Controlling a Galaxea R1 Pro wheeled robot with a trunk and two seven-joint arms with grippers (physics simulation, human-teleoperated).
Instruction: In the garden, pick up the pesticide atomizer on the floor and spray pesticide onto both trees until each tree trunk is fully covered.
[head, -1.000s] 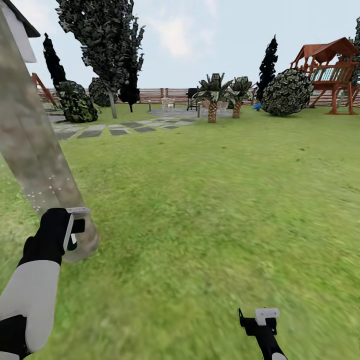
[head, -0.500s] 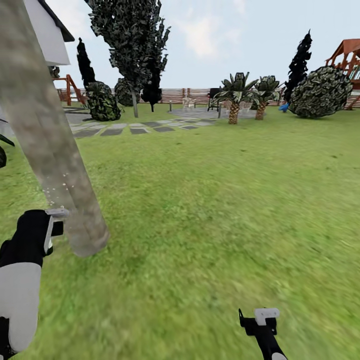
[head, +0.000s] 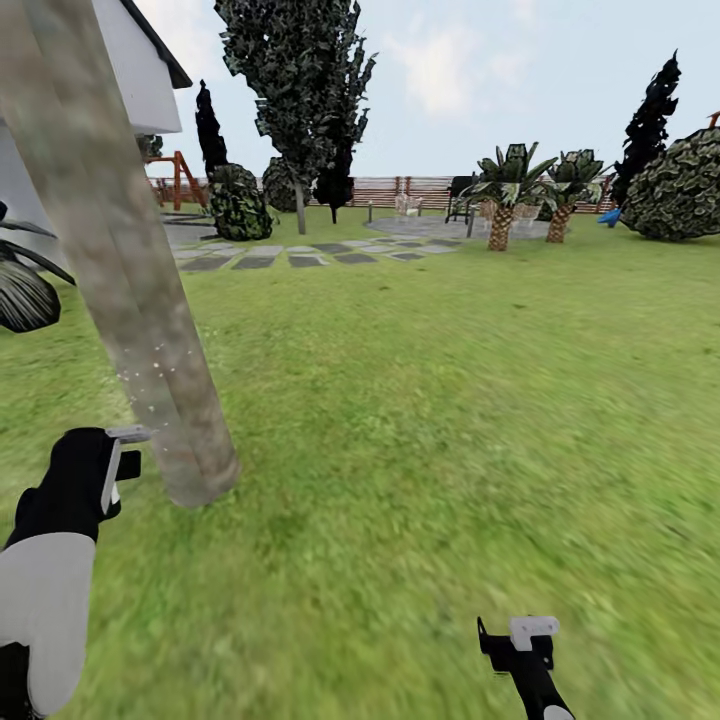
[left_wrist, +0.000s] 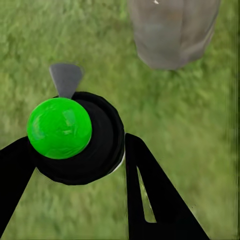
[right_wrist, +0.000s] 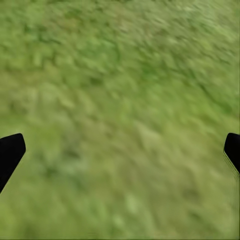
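Observation:
A thick mottled grey-tan tree trunk (head: 120, 260) leans across the left of the head view, its base on the grass. Tiny white pesticide specks (head: 140, 375) dot its lower bark. My left gripper (head: 116, 462) hovers just left of the trunk's base, shut on the pesticide atomizer (left_wrist: 80, 145). In the left wrist view the atomizer is a round black body with a bright green ball, and the trunk base (left_wrist: 172, 35) lies beyond it. My right gripper (head: 530, 638) hangs low over bare grass at the lower right, its fingers (right_wrist: 11, 150) wide open. Another tall dark-leaved tree (head: 298, 90) stands far back.
Open lawn (head: 450, 400) spreads ahead and to the right. A stone-slab path (head: 290, 258), palms (head: 503, 200), bushes (head: 240, 200) and the slatted fence (head: 400, 190) lie far back. The white house (head: 140, 80) and a dark spiky plant (head: 25, 290) stand at the left.
The whole view has swung left, so the trunk and the background slid right in the picture. My left gripper, earlier in front of the trunk's base, now sits left of it.

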